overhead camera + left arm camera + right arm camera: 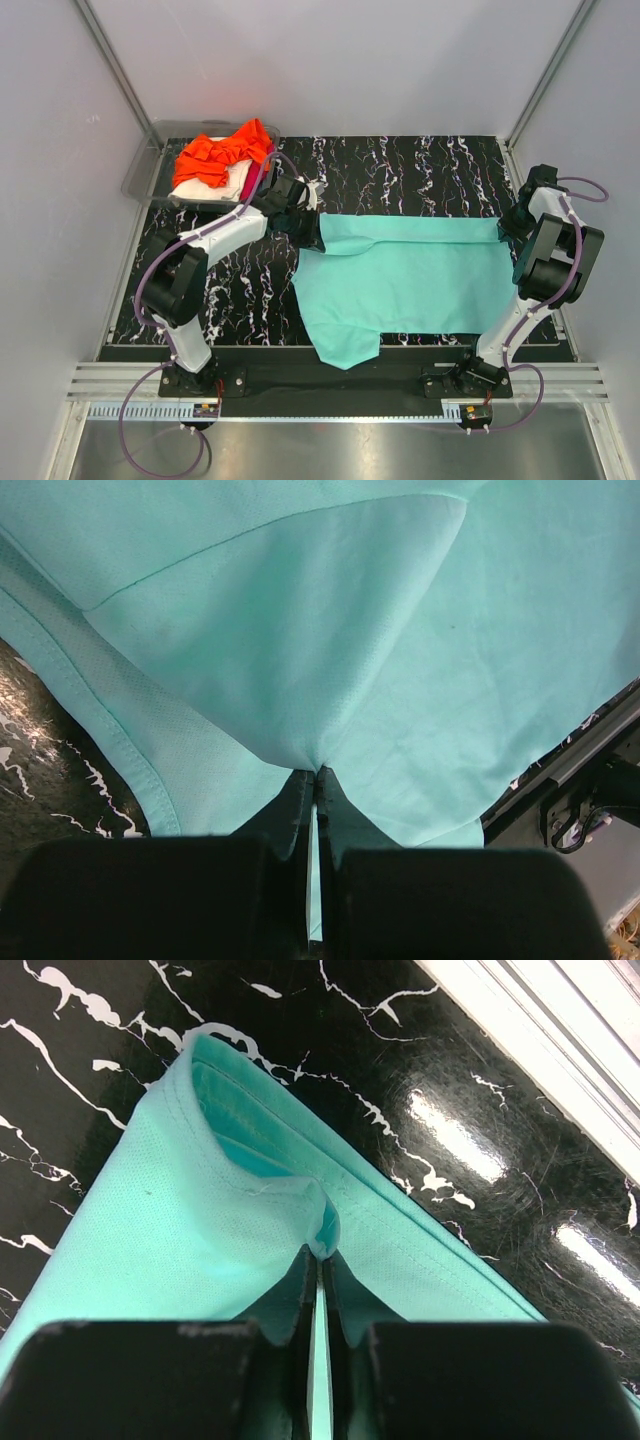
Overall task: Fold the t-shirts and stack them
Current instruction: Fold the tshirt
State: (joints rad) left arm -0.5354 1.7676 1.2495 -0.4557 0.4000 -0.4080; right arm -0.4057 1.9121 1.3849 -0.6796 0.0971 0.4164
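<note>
Left arm (225, 232): white links, black joint housings, purple cable (121, 430) looping off base. Right arm (548, 262): same build, purple loop at far end too. Left gripper fingers (285, 815), right gripper fingers (290, 1295): matte black, tapered wedges.

bright even light, glare on tabletop (450, 1130)
</note>
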